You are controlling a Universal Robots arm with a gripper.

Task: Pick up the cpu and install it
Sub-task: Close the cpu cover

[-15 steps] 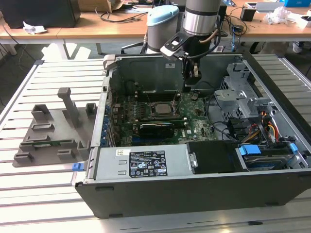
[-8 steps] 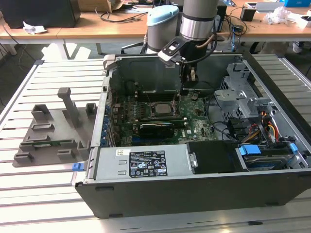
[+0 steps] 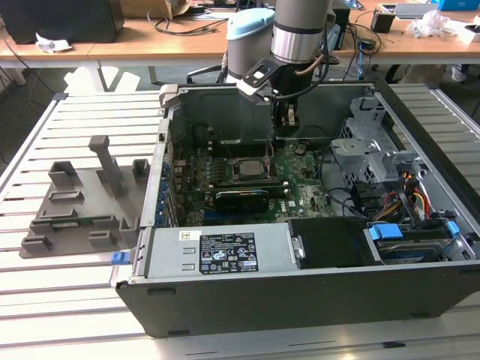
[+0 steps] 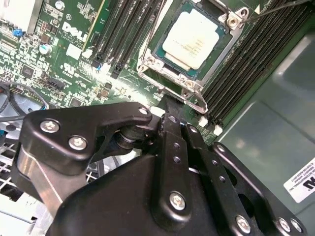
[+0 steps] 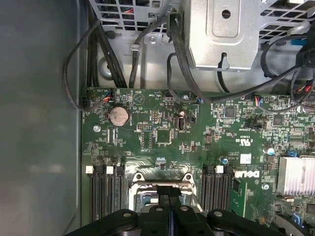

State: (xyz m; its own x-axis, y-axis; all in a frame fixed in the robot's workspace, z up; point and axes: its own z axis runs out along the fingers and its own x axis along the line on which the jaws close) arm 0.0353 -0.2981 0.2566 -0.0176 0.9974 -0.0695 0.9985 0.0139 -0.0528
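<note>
The cpu (image 4: pixel 194 38) lies flat in the socket (image 3: pixel 247 166) on the board (image 5: pixel 197 137), silver top up, with the metal frame round it, as the second wrist view shows. The gripper (image 4: pixel 170 101) is at the socket's edge, apart from the cpu. Whether it touches the frame I cannot tell. Its fingers (image 5: pixel 162 209) are pressed together with nothing between them.

In the exterior view the arm (image 3: pixel 300 30) reaches down into the open case (image 3: pixel 300 315), near its far wall. Dark memory slots (image 5: pixel 106 194) flank the socket on both sides. Beyond the board, black cables (image 5: pixel 98 54) loop past a metal drive cage (image 5: pixel 226 29), and a coin battery (image 5: pixel 118 115) sits near the board's edge — none of these lies between gripper and socket.

To the exterior view's left a grey tray (image 3: pixel 82 202) rests on the slatted table (image 3: pixel 75 300) — well apart from the arm, beside the case
</note>
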